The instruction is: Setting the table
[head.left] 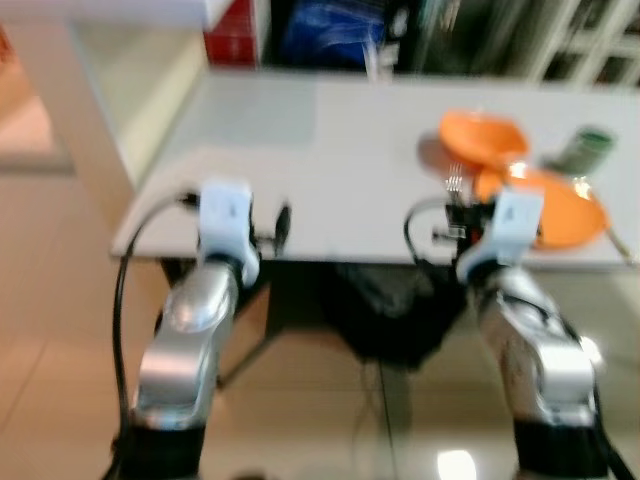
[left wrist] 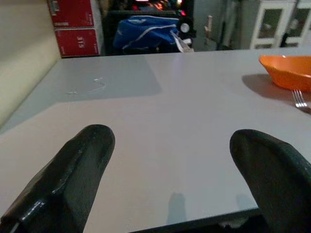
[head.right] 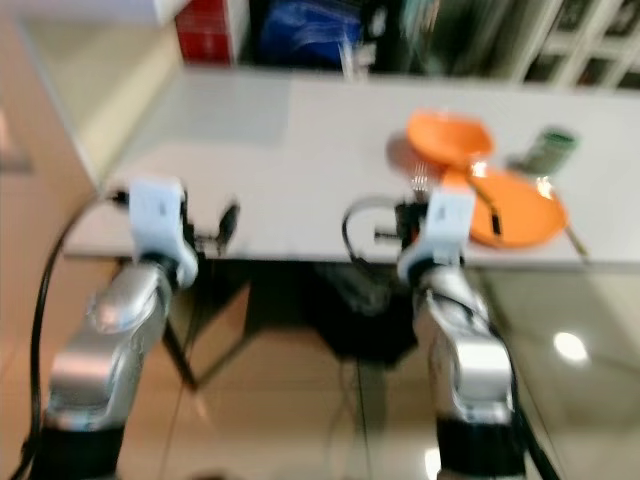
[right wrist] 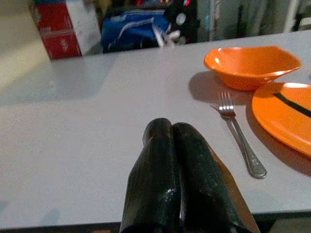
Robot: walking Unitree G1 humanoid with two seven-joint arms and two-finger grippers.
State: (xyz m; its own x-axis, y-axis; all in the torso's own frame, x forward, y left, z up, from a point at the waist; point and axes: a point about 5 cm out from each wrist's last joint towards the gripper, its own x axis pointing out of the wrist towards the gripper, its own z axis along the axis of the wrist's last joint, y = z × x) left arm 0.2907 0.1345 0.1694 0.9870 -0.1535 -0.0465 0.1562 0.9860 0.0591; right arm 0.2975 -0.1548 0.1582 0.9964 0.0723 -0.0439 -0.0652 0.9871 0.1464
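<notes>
A grey table (head.left: 330,170) stands in front of me. At its right end are an orange bowl (right wrist: 250,62), an orange plate (right wrist: 286,119) with a dark strip across it, and a metal fork (right wrist: 238,136) lying left of the plate. A green cup (head.left: 585,150) stands behind the plate. My left gripper (left wrist: 172,145) is open over the table's near edge on the left, with nothing between its fingers. At the near edge my right gripper (right wrist: 171,131) is shut and empty, a short way left of the fork.
Red boxes (left wrist: 73,24) and a blue bag (left wrist: 146,34) sit beyond the table's far edge. A cream wall (left wrist: 24,58) runs along its left side. White cabinets (left wrist: 272,24) stand at the back right. Tiled floor (head.left: 60,330) lies under my arms.
</notes>
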